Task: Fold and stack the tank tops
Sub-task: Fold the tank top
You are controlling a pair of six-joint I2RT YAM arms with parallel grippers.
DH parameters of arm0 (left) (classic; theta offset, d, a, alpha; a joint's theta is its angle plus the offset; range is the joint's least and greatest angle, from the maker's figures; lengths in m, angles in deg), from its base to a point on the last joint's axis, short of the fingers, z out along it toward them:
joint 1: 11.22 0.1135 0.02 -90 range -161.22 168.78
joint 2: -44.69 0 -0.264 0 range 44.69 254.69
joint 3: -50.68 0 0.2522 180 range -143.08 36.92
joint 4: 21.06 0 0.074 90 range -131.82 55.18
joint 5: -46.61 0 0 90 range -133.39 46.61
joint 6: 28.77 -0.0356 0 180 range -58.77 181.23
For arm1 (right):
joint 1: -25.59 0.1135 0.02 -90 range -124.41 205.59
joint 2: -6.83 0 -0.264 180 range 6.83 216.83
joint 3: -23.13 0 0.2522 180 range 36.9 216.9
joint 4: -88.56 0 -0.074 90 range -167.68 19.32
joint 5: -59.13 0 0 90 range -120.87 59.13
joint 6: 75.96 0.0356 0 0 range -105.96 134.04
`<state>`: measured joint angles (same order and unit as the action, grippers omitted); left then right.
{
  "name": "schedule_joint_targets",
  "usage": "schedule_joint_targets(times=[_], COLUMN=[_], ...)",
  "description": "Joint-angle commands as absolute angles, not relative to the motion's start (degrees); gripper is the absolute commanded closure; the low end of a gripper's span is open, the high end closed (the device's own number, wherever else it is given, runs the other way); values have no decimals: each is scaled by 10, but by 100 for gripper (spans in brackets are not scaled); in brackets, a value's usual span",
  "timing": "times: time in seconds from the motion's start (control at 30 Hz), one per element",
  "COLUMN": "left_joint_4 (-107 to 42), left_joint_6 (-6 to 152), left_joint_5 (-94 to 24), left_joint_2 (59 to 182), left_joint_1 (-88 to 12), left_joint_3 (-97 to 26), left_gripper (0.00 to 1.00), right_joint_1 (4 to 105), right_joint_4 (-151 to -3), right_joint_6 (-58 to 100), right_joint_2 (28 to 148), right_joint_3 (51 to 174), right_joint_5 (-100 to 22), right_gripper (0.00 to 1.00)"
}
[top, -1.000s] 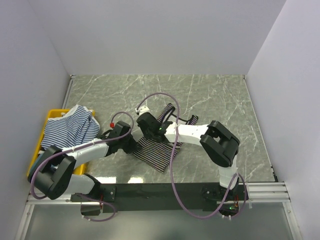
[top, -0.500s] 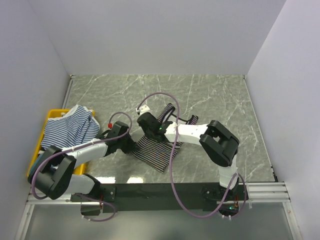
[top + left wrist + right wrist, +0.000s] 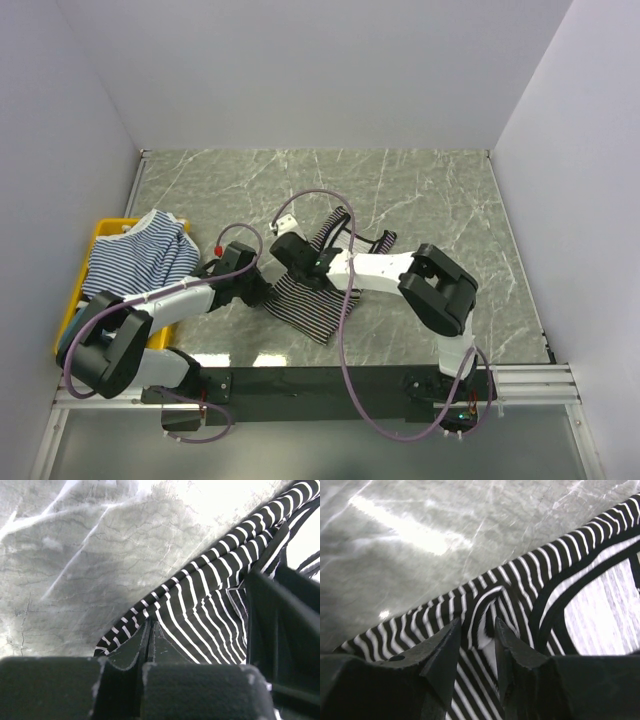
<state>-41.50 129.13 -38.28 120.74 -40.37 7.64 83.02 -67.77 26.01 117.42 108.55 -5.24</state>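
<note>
Black-and-white striped, the tank top (image 3: 305,305) I am working on lies rumpled on the grey marble surface (image 3: 430,190), and I place everything from it. Its body lies at the near side, and its black-trimmed straps trail off at the far side.

The left end effector (image 3: 150,630) sits at that top's left edge, fingers pressed fully together with the striped hem pinched between them; the cloth rises off the surface there.

The right end effector (image 3: 476,627) is over the far part of the same top, beside the black-bound arm opening. Its fingers stand partway apart and straddle a small raised fold of the stripes.

Well to the left of the black-and-white top, the blue-and-white tank top (image 3: 140,255) is heaped in a yellow bin (image 3: 108,226), spilling over the rim on the side facing the striped top.
</note>
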Motion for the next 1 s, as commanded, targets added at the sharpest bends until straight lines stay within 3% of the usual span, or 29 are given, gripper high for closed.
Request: schedule_joint_targets(times=[0.0,0.2,0.37,0.8,0.97], left_joint_4=[-409,-409,-410,-414,-414], left_joint_6=[1275,1272,1271,1265,1265], left_joint_5=[-385,-383,-383,-383,-383], left_joint_2=[1212,1212,1212,1209,1211], left_joint_1=[-399,-395,-394,-391,-389], left_joint_3=[77,77,74,74,75], left_gripper=[99,99,99,99,99], right_joint_1=[841,863,865,845,817], right_joint_4=[-677,-673,-677,-697,-700], right_joint_6=[276,277,278,271,280], right_joint_2=[1121,1120,1141,1200,1182], right_joint_3=[1076,1067,1063,1077,1062], right_joint_5=[-18,2,-11,-34,-32], right_gripper=[59,58,65,65,77])
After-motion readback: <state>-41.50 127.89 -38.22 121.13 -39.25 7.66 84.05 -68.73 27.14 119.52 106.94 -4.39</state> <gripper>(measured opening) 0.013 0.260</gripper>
